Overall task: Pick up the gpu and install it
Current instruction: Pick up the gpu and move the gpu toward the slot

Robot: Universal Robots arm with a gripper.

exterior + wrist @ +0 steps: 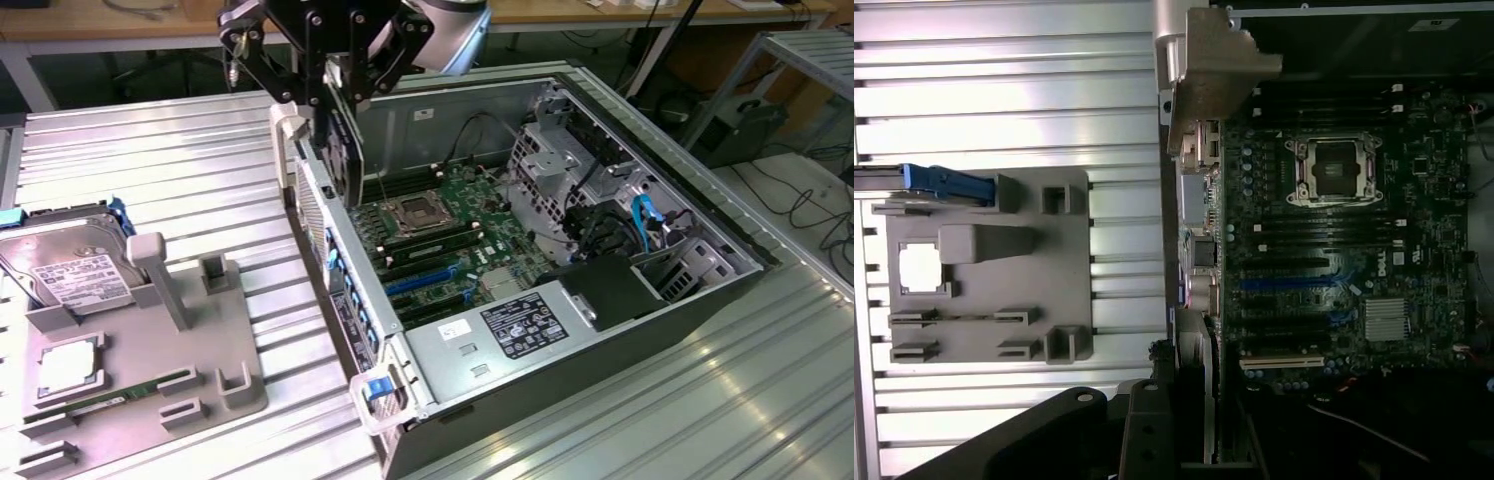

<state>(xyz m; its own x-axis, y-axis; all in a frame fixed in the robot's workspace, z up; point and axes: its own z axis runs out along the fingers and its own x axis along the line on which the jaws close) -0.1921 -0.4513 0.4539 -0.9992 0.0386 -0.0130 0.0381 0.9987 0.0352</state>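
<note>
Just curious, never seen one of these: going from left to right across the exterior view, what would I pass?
Hard drive → gpu held in the pincer → processor socket → black cover inside the case.

We find the exterior view evenly and softly lit, with only faint, soft-edged shadows. The ribbed metal table [160, 150] carries a pale sheen on the left of the frame and long bright streaks at lower right. The open computer case [574, 400] shades its own interior, so the motherboard [447, 225] sits dimmer. At upper centre the gripper [344, 80] and the gpu [347, 150] it clamps read as near-black shapes. In the wrist view the table [1004, 70] glares almost white. The motherboard [1334, 250] is dark and murky, and the black arm parts [1054, 440] nearest the lens look soft.
</note>
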